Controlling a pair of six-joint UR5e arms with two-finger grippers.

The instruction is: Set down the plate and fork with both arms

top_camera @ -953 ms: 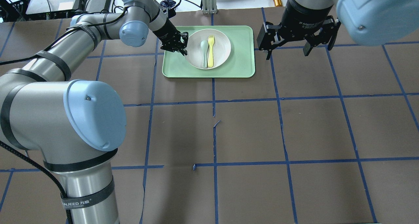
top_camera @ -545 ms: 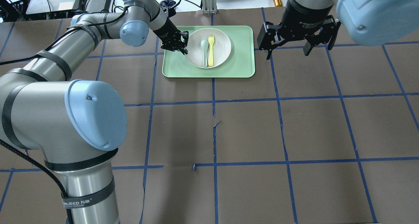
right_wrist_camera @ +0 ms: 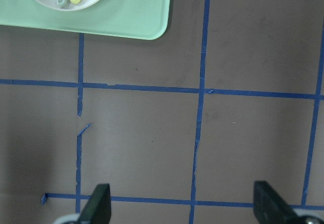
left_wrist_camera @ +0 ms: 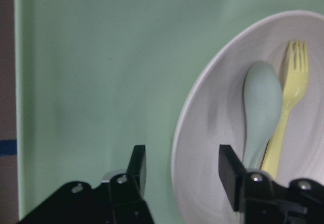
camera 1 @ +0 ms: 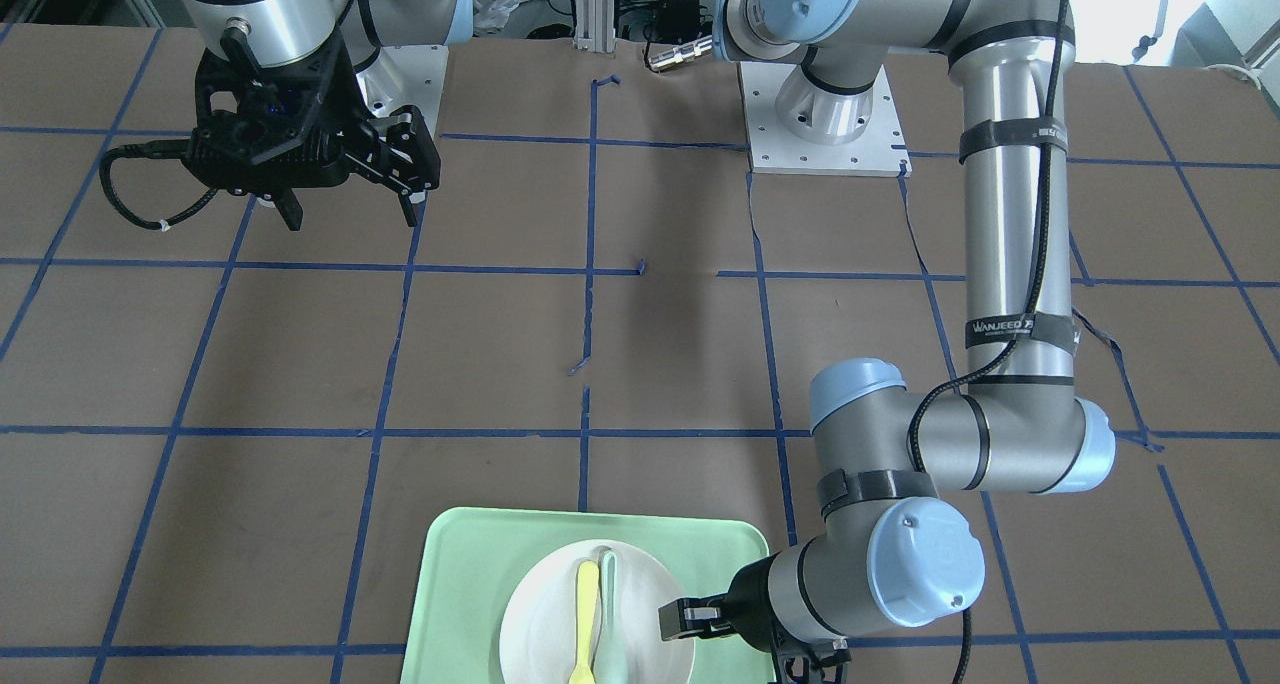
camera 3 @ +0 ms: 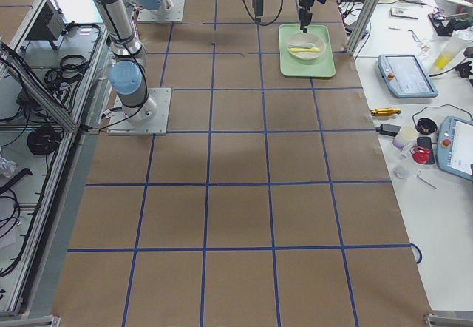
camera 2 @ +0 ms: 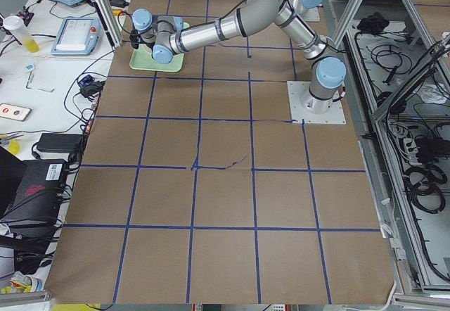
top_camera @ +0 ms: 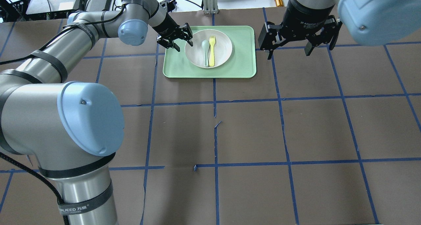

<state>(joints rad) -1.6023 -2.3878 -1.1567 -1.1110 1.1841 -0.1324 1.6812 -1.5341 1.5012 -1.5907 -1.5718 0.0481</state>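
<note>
Since the earlier overhead frames, the left hand (top_camera: 184,43) has turned at the left rim of the plate (top_camera: 221,52). Its fingers, held close together then, now stand apart. The right hand (top_camera: 288,53) has kept its place.

Left hand: released, holding nothing. In the left wrist view one finger (left_wrist_camera: 136,166) hangs over the tray (top_camera: 244,64) and the other over the inside of the plate, with the rim between them. Whether either finger touches the plate cannot be told.

Plate: rests flat on the light-green tray, near its middle. The tray lies on the counter (top_camera: 250,129) at the far side from the robot's base.

Fork (top_camera: 212,51): lies inside the plate, tines pointing away from the robot. It sits right beside the grey-green spoon (top_camera: 205,52), on the spoon's right in the overhead view. The two handles run parallel and appear to touch. Neither hand is in contact with the fork.

Right hand: released and empty, fingers pointing down and spread wide. It hovers above the bare counter just to the right of the tray, clear of its edge. In the right wrist view only brown counter surface and blue tape lines (right_wrist_camera: 200,89) show between the fingertips. A corner of the tray and part of the plate appear at the upper left of that view.
</note>
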